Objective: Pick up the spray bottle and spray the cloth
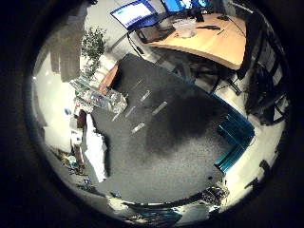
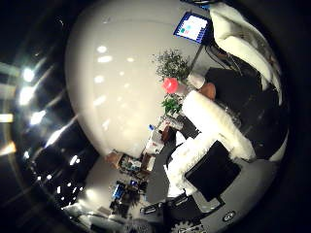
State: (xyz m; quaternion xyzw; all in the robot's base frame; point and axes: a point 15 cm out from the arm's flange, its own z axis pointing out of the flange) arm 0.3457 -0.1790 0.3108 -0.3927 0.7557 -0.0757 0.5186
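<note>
Two targets sit on the wide dark grey matted bench (image 1: pixel 180 142), which fills the middle of the little-finger frame, so you are well above it. The white and black robot hand (image 2: pixel 214 124) is spread, its fingers loosely extended and holding nothing. Toward that frame's rim, near the bench's edge, lies the crumpled white cloth (image 1: pixel 95 149), with the clear plastic spray bottle (image 1: pixel 99 97) near it, standing upright. Descend over the bottle's body, keep your fingers wide, and avoid snagging the cloth.
</note>
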